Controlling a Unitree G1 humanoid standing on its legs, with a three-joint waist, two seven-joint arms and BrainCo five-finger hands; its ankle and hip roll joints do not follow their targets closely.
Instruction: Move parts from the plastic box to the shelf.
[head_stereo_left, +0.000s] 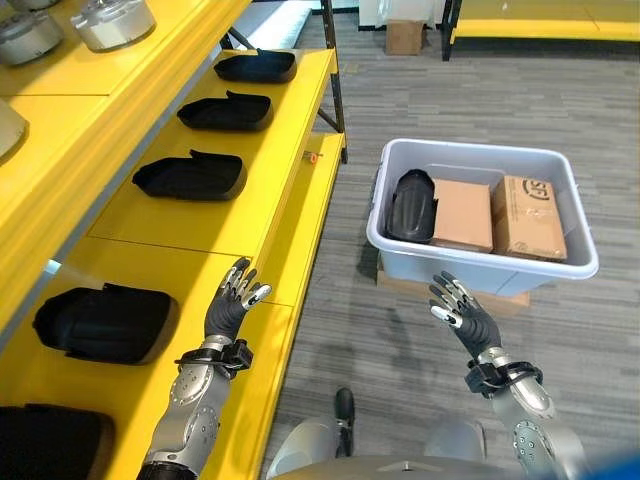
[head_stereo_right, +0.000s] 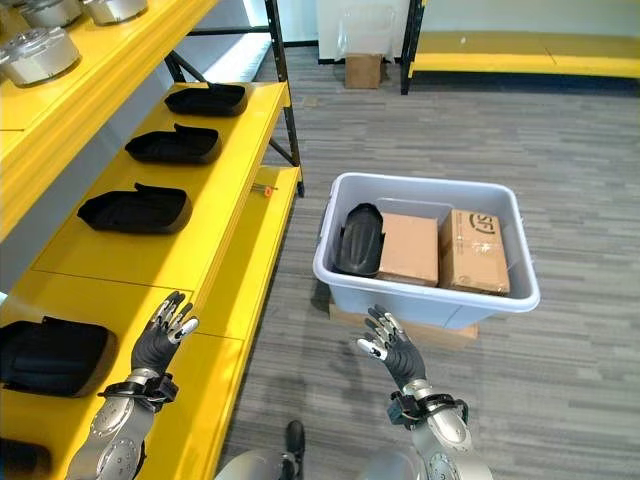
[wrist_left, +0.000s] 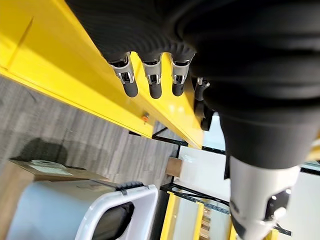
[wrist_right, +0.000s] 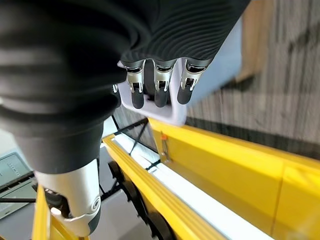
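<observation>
Between placements, both hands empty. Left hand (head_stereo_left: 232, 305) hovers over the yellow shelf (head_stereo_left: 190, 225), fingers relaxed and spread; right hand (head_stereo_left: 462, 313) likewise, just short of the plastic box (head_stereo_left: 480, 265). The remaining black part (head_stereo_left: 411, 205) stands inside, beyond the right fingertips. Next: reach over the rim and grasp it.

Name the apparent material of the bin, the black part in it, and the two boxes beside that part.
Bin: pale grey plastic, smooth moulded rim. Black part: probably moulded plastic, matte, contoured. Boxes: brown cardboard, flat panels with taped seams.
</observation>
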